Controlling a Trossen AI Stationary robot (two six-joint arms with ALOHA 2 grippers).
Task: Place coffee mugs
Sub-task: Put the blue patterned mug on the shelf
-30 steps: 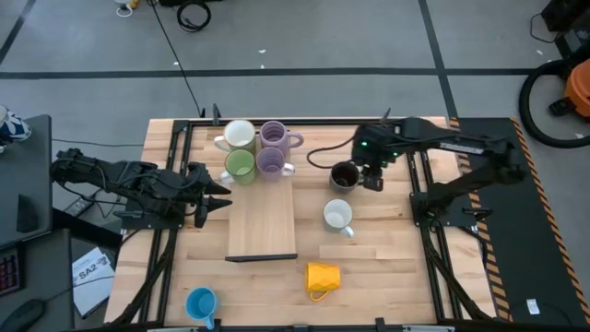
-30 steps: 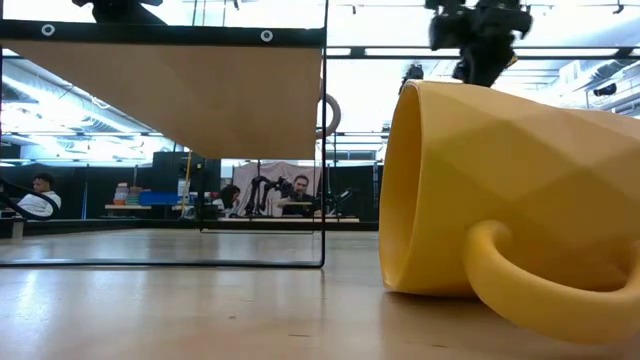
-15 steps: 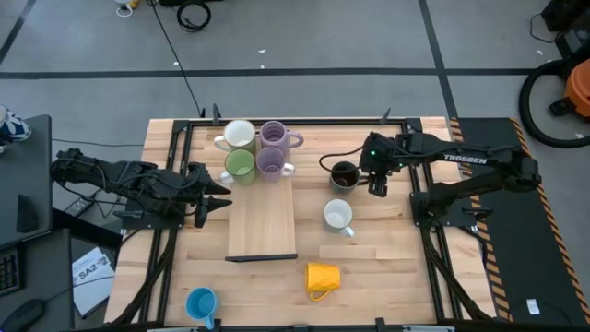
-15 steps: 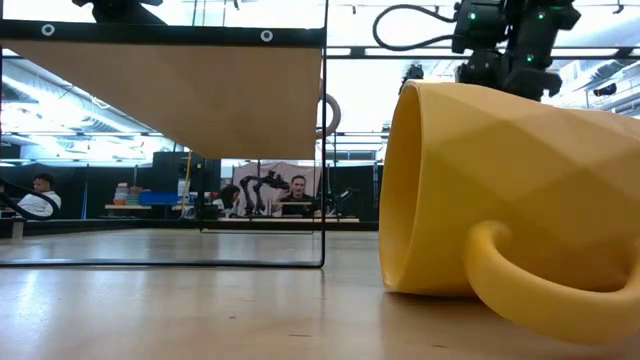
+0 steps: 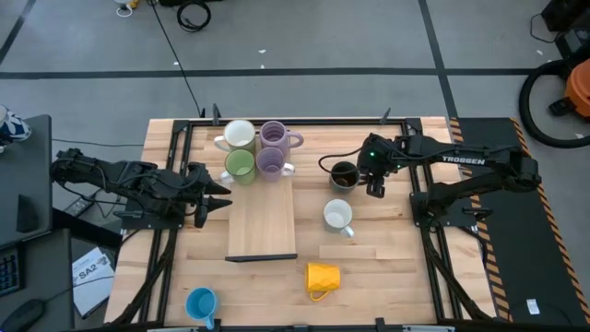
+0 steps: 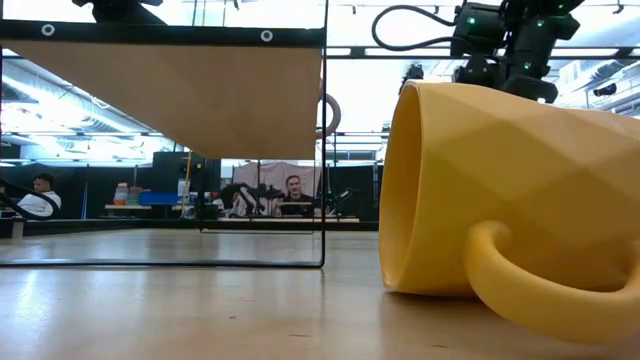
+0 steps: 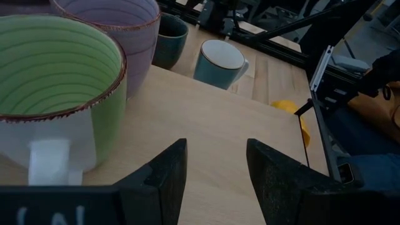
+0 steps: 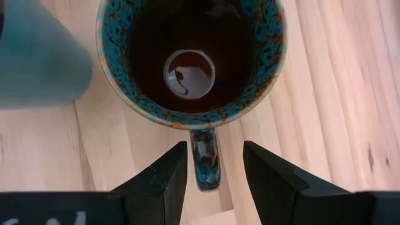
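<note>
The dark brown-black mug (image 5: 344, 174) stands upright on the table, right of the wooden board (image 5: 262, 221). My right gripper (image 5: 373, 181) hangs open just to its right, pointing down. In the right wrist view the gripper (image 8: 214, 156) has one finger on each side of the mug's handle (image 8: 205, 164), and no touch shows. A white mug (image 5: 240, 135), two lavender mugs (image 5: 274, 135) (image 5: 270, 162) and a green mug (image 5: 240, 165) stand at the board's far end. My left gripper (image 5: 218, 197) waits open at the board's left edge.
A second white mug (image 5: 338, 216) stands near the dark one. The yellow mug (image 5: 323, 277) lies on its side near the table's near edge and fills the low view's right (image 6: 500, 200). A blue mug (image 5: 201, 302) stands at the near left. Black frame rails (image 5: 419, 198) run along both sides.
My right arm has drawn back a little toward the table's right edge and come down lower. That brought its gripper down just right of the dark mug, beside the handle. The dark mug has stayed where it was.
</note>
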